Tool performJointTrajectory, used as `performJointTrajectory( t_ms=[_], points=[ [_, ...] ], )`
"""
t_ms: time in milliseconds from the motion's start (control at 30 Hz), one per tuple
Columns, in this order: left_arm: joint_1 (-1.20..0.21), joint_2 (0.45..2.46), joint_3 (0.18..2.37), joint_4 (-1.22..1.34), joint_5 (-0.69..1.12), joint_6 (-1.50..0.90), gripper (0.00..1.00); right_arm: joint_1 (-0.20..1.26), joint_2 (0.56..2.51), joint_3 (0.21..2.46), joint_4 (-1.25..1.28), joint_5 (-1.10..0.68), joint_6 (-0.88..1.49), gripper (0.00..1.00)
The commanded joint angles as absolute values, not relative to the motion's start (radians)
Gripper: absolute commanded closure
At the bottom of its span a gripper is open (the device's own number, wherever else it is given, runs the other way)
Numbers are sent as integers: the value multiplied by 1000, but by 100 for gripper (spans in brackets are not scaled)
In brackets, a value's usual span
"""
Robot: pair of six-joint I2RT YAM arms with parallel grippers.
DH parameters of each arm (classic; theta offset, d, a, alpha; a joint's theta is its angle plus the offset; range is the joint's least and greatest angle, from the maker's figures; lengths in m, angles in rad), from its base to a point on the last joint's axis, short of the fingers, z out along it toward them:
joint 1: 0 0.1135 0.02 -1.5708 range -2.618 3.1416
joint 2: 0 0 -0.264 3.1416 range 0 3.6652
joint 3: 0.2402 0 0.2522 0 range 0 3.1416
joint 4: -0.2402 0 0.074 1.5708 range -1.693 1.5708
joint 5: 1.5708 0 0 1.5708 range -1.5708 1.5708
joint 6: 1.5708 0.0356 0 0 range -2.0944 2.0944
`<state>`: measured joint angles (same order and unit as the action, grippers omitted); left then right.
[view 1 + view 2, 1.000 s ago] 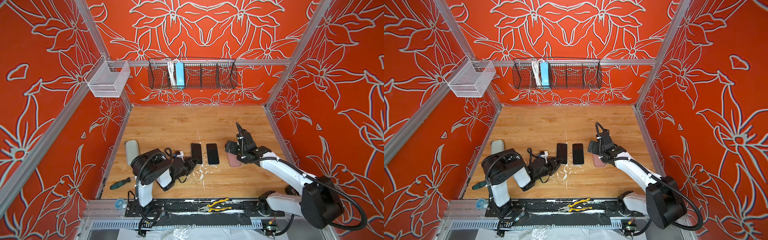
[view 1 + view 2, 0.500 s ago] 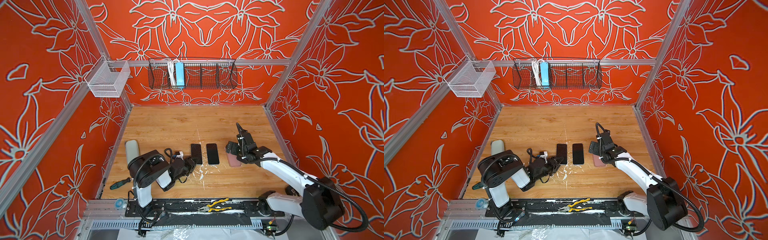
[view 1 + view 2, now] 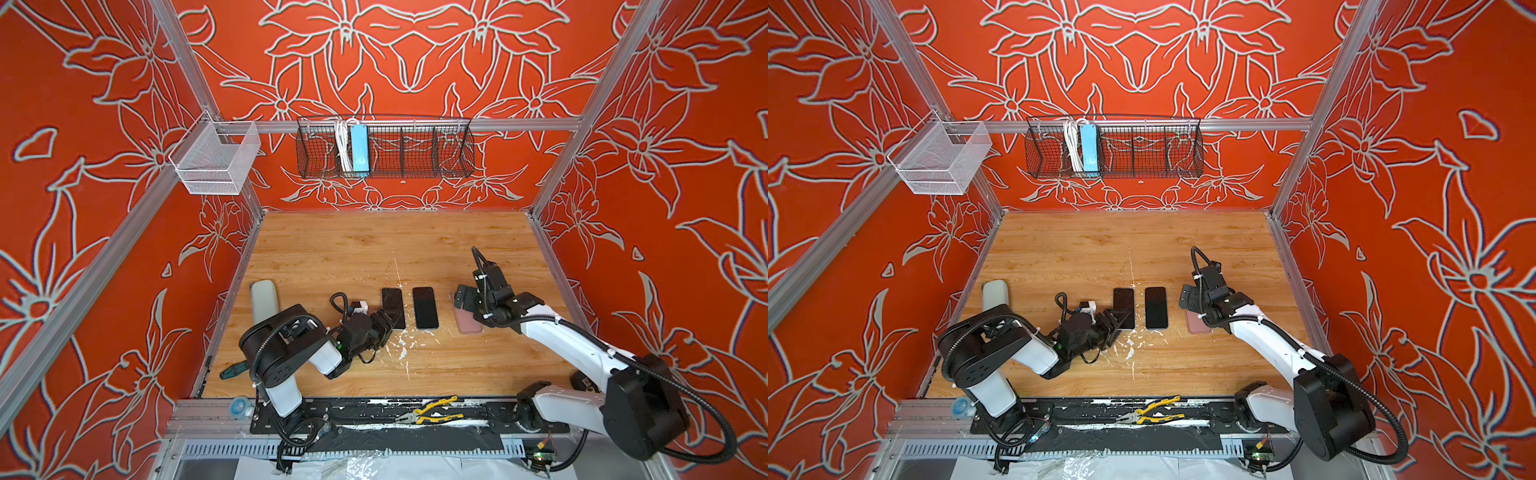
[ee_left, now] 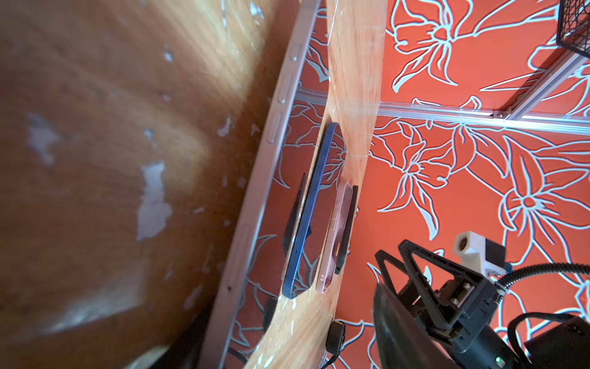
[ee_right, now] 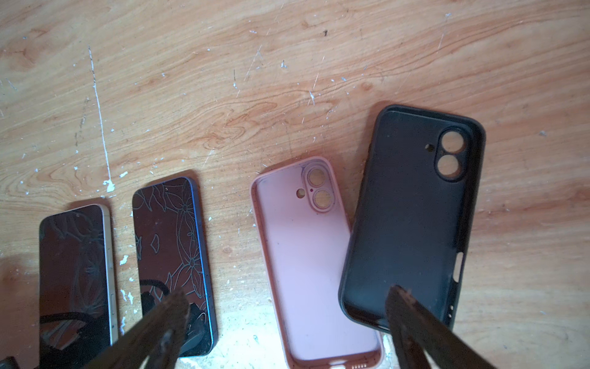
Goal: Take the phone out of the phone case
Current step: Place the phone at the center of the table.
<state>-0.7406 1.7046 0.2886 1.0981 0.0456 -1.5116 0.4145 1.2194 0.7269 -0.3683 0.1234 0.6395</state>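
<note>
The dusty-pink phone case [image 5: 313, 265] lies empty, hollow side up, on the wooden table; in both top views only its near end [image 3: 469, 324] [image 3: 1197, 326] shows. Left of it lie two phones, screens up: a blue-edged phone [image 5: 172, 249] [image 3: 424, 307] and a pale-edged phone [image 5: 76, 268] [image 3: 392, 305]. My right gripper [image 5: 289, 294] [image 3: 465, 297] hovers open over the pink case, holding nothing. My left gripper [image 3: 384, 322] [image 3: 1115, 322] sits low at the pale-edged phone's near end, jaws apart, with the phone's edge [image 4: 255, 198] between them.
A black case [image 5: 412, 204] overlaps the pink case's right edge. A pale grey slab [image 3: 264, 297] and a green screwdriver [image 3: 232, 370] lie at the left wall. Pliers [image 3: 432, 411] rest on the front rail. Wire baskets [image 3: 384, 147] [image 3: 216, 160] hang high at the back.
My left gripper's jaws have spread wider at the pale-edged phone's near end. The right arm and both phones have stayed put.
</note>
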Motion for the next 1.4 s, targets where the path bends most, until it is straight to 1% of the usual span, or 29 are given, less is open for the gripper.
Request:
performJointTrajectory(
  t_ms=[0,67,100,133,167,267,400,733,967,1167,1267,1367],
  points=[
    [-750,1693,285,825,54,-1512,30,417,1201,758,-396,148,638,2],
    [-750,1647,304,727,51,-1496,29,416,1198,763,-400,152,632,2],
    [-751,1618,317,662,44,-1484,24,416,1198,764,-400,152,630,2],
    [-752,1590,329,601,38,-1467,21,414,1197,767,-404,152,628,2],
    [-752,1567,339,553,31,-1456,21,414,1197,768,-406,152,626,2],
    [-752,1507,369,411,5,-1438,14,410,1199,772,-408,144,621,2],
    [-752,1480,424,248,3,-1410,7,404,1210,778,-413,130,616,2],
    [-752,1437,466,78,-8,-1382,6,358,1265,852,-473,102,544,2],
    [-752,1337,499,-59,-75,-1330,4,271,1314,882,-506,39,509,6],
    [-731,1223,517,-160,-139,-1262,1,254,1372,889,-523,54,511,9],
    [-700,1154,525,-196,-163,-1207,2,255,1417,900,-528,44,509,13],
    [-650,1090,514,-212,-160,-1170,2,255,1441,892,-496,47,514,19]
  ],
)
